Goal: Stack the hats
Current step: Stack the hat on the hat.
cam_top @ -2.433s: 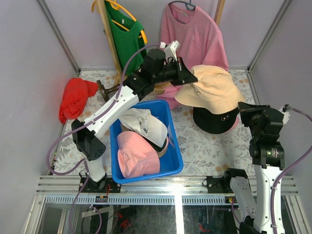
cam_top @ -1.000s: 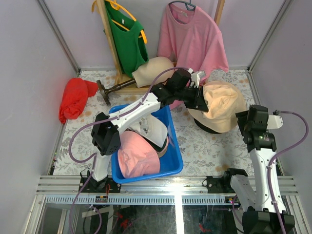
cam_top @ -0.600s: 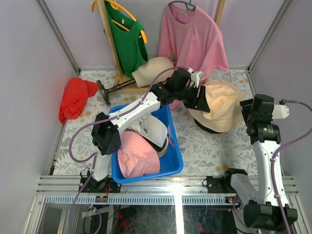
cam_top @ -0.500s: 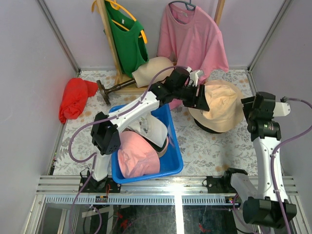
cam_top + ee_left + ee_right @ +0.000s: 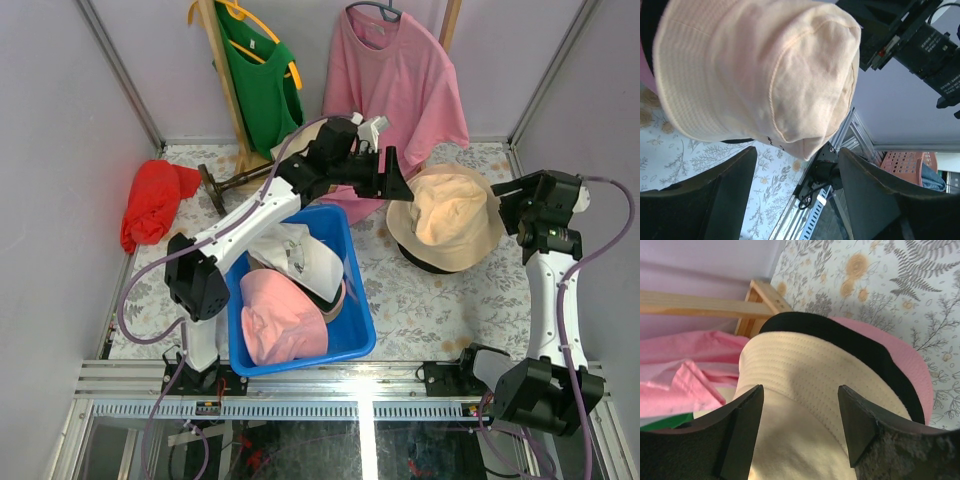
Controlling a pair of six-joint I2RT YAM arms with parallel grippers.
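Note:
A tan bucket hat (image 5: 445, 215) lies on top of a black hat (image 5: 432, 265) at the right of the table. In the right wrist view a pink hat (image 5: 907, 367) shows under the black hat (image 5: 840, 337). My left gripper (image 5: 389, 174) hangs open just left of the tan hat (image 5: 755, 75), with nothing between its fingers. My right gripper (image 5: 510, 203) is open at the hat's right side, above its brim (image 5: 805, 430), holding nothing. A white cap (image 5: 300, 255) and a pink hat (image 5: 280, 318) lie in the blue bin (image 5: 355, 325).
A red cloth bundle (image 5: 150, 200) lies at the far left. The cream mannequin head (image 5: 287, 150) on its wooden stand is mostly hidden behind my left arm. A green shirt (image 5: 260, 80) and a pink shirt (image 5: 395, 75) hang at the back wall.
My left gripper opened, let go of the tan hat and drew back to the left. The hat now rests on the black hat. My right arm came down.

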